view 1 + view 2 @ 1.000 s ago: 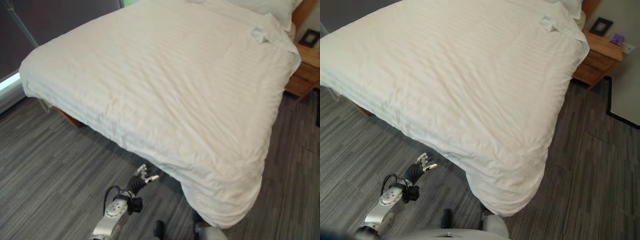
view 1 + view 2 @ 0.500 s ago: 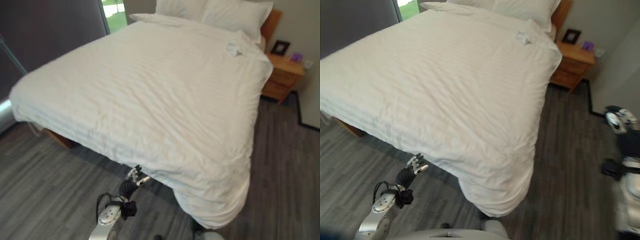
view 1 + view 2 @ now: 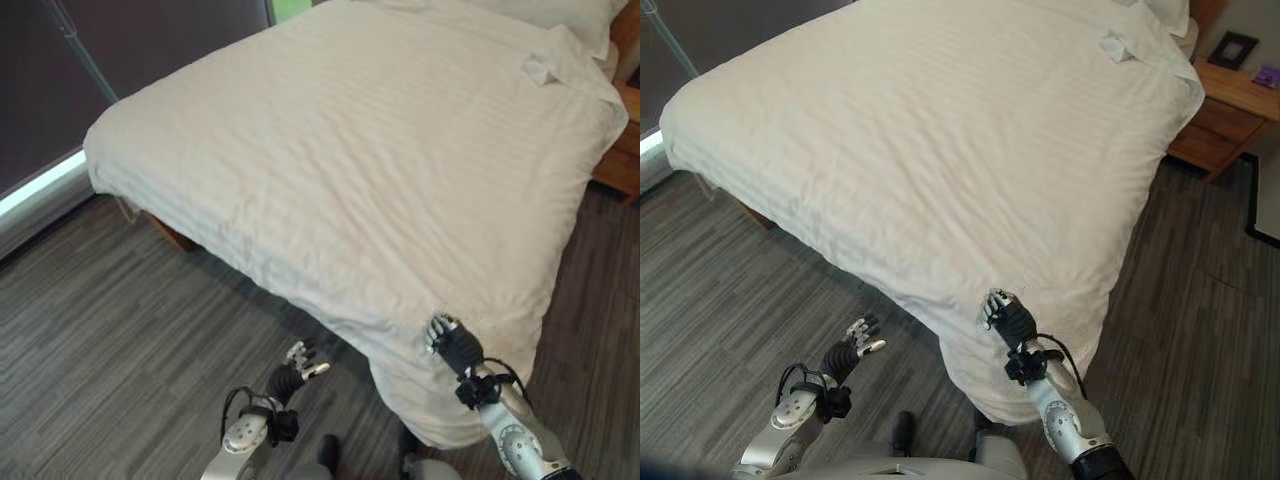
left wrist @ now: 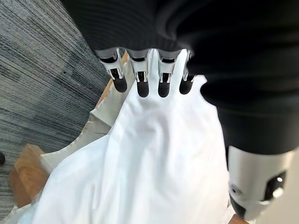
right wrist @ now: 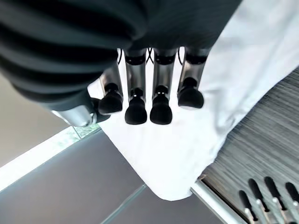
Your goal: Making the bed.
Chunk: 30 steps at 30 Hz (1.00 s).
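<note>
Right eye view: right hand [image 3: 1008, 314], fingers curled, hovers at the duvet's [image 3: 940, 150] foot corner; pinch its hem before tugging.

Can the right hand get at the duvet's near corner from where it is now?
Probably yes. The right hand is raised, fingers curled, right at the white duvet where its near corner hangs off the bed, with nothing between them. The left hand hangs lower, over the floor.
</note>
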Motion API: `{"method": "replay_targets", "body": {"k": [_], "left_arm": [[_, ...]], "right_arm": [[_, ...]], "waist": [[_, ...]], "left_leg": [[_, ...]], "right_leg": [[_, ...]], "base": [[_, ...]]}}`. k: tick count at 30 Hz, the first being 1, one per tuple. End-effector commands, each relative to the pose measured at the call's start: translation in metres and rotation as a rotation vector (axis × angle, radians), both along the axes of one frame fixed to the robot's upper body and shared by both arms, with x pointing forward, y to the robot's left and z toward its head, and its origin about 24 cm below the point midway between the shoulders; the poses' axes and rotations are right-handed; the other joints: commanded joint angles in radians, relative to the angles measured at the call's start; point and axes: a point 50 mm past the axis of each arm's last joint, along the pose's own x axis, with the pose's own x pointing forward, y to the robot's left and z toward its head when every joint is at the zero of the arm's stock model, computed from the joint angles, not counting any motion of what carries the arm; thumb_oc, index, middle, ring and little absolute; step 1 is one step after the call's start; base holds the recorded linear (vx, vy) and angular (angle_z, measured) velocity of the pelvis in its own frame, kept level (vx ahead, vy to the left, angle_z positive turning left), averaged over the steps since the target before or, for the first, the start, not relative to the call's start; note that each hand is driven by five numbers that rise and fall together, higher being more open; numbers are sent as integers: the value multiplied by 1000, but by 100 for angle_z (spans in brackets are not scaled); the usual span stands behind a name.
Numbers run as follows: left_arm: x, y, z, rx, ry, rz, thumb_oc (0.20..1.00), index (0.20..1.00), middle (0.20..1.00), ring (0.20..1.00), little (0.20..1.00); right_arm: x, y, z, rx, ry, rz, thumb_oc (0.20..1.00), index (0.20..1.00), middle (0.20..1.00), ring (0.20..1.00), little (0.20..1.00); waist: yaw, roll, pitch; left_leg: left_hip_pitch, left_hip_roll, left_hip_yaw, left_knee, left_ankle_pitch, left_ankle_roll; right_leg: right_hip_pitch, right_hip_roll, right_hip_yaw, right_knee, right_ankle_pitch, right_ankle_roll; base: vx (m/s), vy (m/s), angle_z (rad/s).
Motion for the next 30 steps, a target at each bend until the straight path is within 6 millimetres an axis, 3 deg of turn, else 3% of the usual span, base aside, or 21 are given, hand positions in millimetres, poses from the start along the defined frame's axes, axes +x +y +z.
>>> {"method": "replay_targets", "body": {"k": [1,4,7,11,13,18,19,20,24,27,28,30], "left_arm": [[20,-4,13,-20,-94,2,1000,1000,1000,1000,1000],[22,-5,13,-11,-94,-8,1000,1000,1000,1000,1000],[23,-7,12,-11,-95,-11,1000,1000,1000,1000,1000],[23,-6,11,-13,-91,-7,1000,1000,1000,1000,1000],[26,-7,11,-12,-88,-6,1000,1000,1000,1000,1000],[33,-11,14,-23,-103,-16,1000,1000,1000,1000,1000],[37,-12,18,-39,-118,-21,1000,1000,1000,1000,1000],[38,-12,19,-39,-118,-21,1000,1000,1000,1000,1000],[38,-7,18,-40,-116,-7,1000,1000,1000,1000,1000],[35,0,18,-38,-108,11,1000,1000,1000,1000,1000],[33,4,18,-34,-108,21,1000,1000,1000,1000,1000],[35,8,21,-24,-118,26,1000,1000,1000,1000,1000]], "right_arm": [[13,10,29,34,-143,54,200,200,200,200,200],[6,12,16,-4,-95,97,200,200,200,200,200],[1,-3,-7,-150,-16,57,200,200,200,200,200],[2,-15,-17,-185,30,-5,200,200,200,200,200],[9,-42,-41,-305,147,-121,200,200,200,200,200],[11,-61,-65,-380,296,-222,200,200,200,200,200],[-11,-82,-94,-467,493,-272,200,200,200,200,200],[-11,-82,-94,-467,492,-272,200,200,200,200,200],[-74,-102,-127,-497,759,-321,200,200,200,200,200],[-123,-112,-141,-483,916,-374,200,200,200,200,200],[-153,-121,-145,-482,1010,-424,200,200,200,200,200],[-168,-133,-143,-475,1044,-494,200,200,200,200,200]], "waist": [[23,2,15],[26,1,21],[28,0,25],[31,-1,28],[45,4,46],[59,13,65],[72,21,77],[72,21,77],[59,23,76],[36,14,70],[14,7,67],[-7,-1,65]], "left_leg": [[-66,-23,-47,10,64,-19],[-75,-25,-60,10,68,-19],[-83,-27,-75,10,69,-17],[-91,-28,-82,10,71,-17],[-123,-31,-94,10,82,-18],[-154,-35,-102,10,92,-20],[-170,-35,-106,10,96,-20],[-170,-35,-106,10,96,-20],[-169,-30,-99,10,90,-18],[-159,-26,-88,10,82,-16],[-151,-22,-79,10,76,-14],[-140,-18,-67,10,70,-14]], "right_leg": [[89,-18,-37,17,-46,34],[88,-20,-44,17,-48,33],[87,-20,-51,17,-52,33],[82,-20,-54,17,-52,33],[53,-20,-59,17,-45,32],[25,-19,-61,17,-36,32],[5,-16,-58,17,-30,32],[5,-16,-57,17,-30,32],[0,-10,-46,17,-36,30],[5,-5,-33,17,-42,28],[8,-3,-25,17,-43,27],[10,0,-12,17,-45,26]], "base": [[-15,-5,20],[1,-8,11],[12,-9,11],[-2,-2,13],[-63,-18,-1],[-51,-17,9],[-28,-12,17],[-24,-17,5],[23,8,0],[48,5,-5],[57,-2,-18],[40,-7,-24]]}}
